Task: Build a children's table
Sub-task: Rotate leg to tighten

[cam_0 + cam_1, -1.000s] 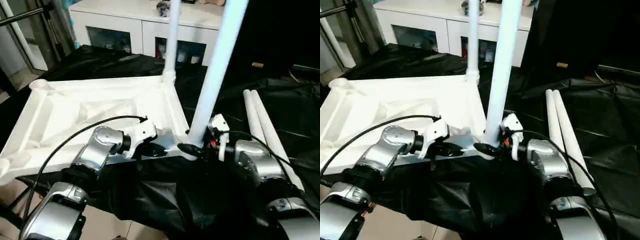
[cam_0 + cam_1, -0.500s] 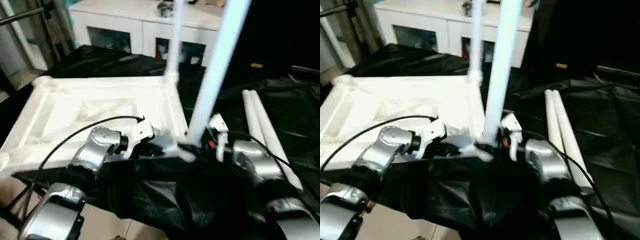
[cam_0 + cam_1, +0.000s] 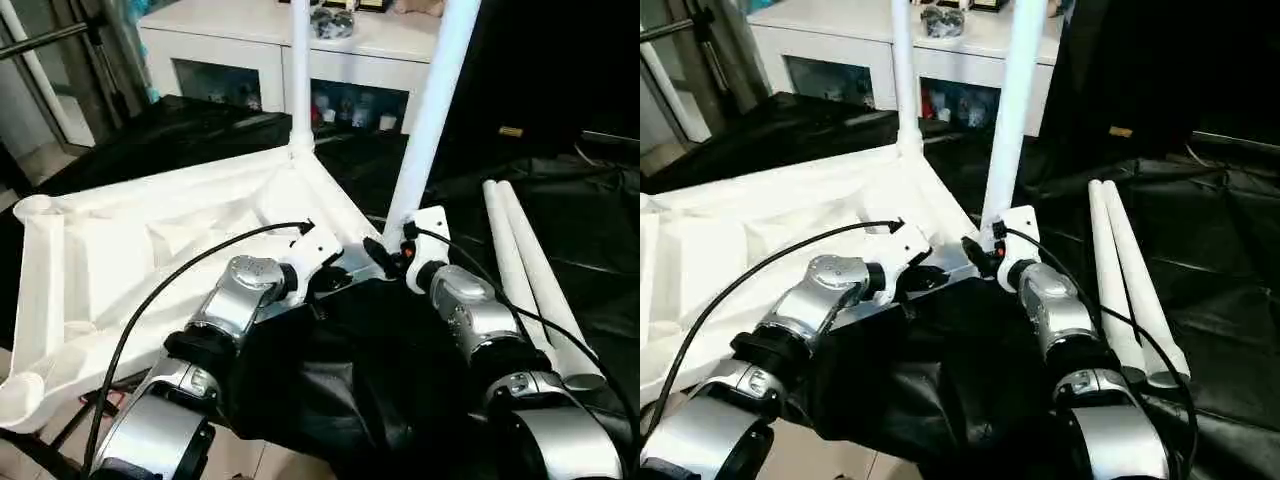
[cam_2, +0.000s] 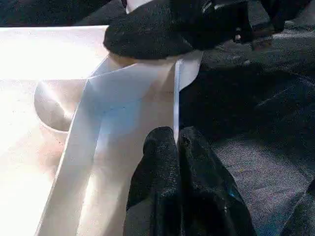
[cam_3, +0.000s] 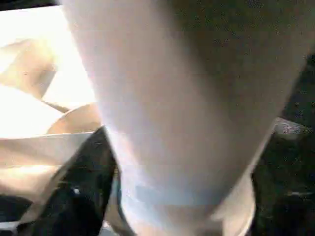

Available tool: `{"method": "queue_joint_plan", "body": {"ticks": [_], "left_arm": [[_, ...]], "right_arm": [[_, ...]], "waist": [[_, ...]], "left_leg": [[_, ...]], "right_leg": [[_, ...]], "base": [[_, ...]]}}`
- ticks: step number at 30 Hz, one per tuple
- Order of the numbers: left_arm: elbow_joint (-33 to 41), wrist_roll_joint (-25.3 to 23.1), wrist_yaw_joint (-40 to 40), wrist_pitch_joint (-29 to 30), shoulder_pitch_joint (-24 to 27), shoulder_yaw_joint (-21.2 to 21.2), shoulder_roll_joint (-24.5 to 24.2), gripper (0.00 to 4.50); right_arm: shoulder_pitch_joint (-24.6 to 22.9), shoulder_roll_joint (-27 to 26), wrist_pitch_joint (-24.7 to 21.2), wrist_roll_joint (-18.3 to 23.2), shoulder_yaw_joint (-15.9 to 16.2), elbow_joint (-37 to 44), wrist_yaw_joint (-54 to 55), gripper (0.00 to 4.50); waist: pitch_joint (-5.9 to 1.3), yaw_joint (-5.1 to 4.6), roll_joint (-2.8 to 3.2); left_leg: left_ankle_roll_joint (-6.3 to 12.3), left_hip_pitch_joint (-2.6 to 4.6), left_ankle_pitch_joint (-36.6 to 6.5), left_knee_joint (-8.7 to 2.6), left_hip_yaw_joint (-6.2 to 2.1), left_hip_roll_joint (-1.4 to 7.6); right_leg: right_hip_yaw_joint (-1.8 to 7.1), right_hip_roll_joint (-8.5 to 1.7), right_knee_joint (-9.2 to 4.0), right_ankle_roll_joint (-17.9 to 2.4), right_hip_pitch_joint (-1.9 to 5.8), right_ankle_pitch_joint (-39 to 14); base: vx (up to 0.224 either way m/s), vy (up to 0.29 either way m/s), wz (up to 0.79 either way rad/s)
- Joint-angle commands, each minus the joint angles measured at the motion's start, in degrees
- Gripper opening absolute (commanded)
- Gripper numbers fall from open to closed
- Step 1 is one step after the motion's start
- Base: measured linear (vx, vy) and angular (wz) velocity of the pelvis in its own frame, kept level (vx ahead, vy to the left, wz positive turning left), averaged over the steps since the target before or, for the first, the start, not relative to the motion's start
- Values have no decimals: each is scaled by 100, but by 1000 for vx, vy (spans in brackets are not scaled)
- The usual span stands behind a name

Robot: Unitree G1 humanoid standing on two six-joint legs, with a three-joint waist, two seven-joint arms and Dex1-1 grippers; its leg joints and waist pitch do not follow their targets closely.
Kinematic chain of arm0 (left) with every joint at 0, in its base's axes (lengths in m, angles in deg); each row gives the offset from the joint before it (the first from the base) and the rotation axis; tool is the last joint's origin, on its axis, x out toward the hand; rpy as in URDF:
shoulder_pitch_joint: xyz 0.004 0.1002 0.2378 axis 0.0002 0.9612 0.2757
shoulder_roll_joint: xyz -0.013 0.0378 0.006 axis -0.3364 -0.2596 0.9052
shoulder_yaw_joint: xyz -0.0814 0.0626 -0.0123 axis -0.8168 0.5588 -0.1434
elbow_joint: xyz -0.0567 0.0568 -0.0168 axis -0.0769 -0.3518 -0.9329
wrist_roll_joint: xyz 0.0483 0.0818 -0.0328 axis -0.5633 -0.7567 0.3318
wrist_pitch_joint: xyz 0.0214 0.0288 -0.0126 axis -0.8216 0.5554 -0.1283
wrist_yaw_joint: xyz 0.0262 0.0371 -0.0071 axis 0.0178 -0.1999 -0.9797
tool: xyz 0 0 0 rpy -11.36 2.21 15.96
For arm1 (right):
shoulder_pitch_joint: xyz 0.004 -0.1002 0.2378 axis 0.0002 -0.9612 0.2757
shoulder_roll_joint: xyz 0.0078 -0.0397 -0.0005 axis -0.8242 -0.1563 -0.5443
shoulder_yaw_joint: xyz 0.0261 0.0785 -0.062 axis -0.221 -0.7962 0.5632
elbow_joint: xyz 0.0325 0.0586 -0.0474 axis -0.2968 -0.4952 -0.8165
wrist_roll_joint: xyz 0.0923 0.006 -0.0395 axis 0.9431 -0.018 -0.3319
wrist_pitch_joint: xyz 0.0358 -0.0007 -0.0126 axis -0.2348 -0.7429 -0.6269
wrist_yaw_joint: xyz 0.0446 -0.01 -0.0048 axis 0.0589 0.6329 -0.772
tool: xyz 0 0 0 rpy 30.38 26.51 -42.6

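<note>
On the black sheet (image 3: 560, 200) that covers the work surface, the white table top (image 3: 130, 250) lies upside down with its ribbed underside facing up, one corner pointing toward the robot. Two legs stand upright in its corner sockets: the far leg (image 3: 299, 70) at the corner nearest the white cabinet (image 3: 220, 40), and the near leg (image 3: 432, 110) at the corner closest to the robot's right arm. The left gripper (image 3: 325, 285) sits at the near edge of the top, just beside that near corner; in the left wrist view its two black fingers (image 4: 162, 172) are pressed together and pinch the thin white rim of the top between them. The right gripper (image 3: 385, 255) is at the foot of the near leg, its black fingers spread around the tube's base; in the right wrist view the leg fills the foreground with one black finger (image 5: 83, 182) beside it, and I cannot tell whether the fingers actually press on the tube. Two spare legs (image 3: 525, 270) lie side by side, touching, on the sheet to the right of the right forearm, well apart from the top. Small objects (image 3: 330, 20) sit on the cabinet's top surface, too small to identify.
</note>
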Motion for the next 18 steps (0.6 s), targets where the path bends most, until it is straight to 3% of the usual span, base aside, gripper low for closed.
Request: {"method": "queue_joint_plan", "body": {"ticks": [1,4,9,13,18], "left_arm": [[206,206,92,-195,-27,121,286,0],[293,226,355,-246,45,151,143,0],[443,319,923,-375,172,234,-95,0],[575,421,1628,-512,284,333,-405,0],[686,412,2098,-566,345,418,-651,0]], "right_arm": [[-182,-385,-87,-96,432,-340,-455,386],[-228,-237,229,-140,577,-163,-958,386],[-425,74,376,20,767,296,-2193,386],[-681,489,93,320,987,900,-3566,386],[-890,811,-232,427,1258,1321,-4534,372]], "waist": [[-237,-4,-34],[-251,-5,-41],[-265,1,-53],[-270,40,-66],[-251,60,-70]], "left_leg": [[246,-14,-1229,-358,-21,135],[257,-19,-1258,-351,-23,141],[459,-56,-951,-326,-7,131],[586,-50,-859,-306,9,167],[499,-38,-958,-326,5,178]], "right_leg": [[277,-470,-542,-912,260,-1639],[281,-474,-537,-916,267,-1620],[274,-449,-473,-1067,313,-989],[259,-433,-444,-1143,316,-801],[256,-447,-457,-1164,300,-1053]], "base": [[0,0,0],[0,0,0],[0,0,0],[0,0,0],[0,0,0]]}}
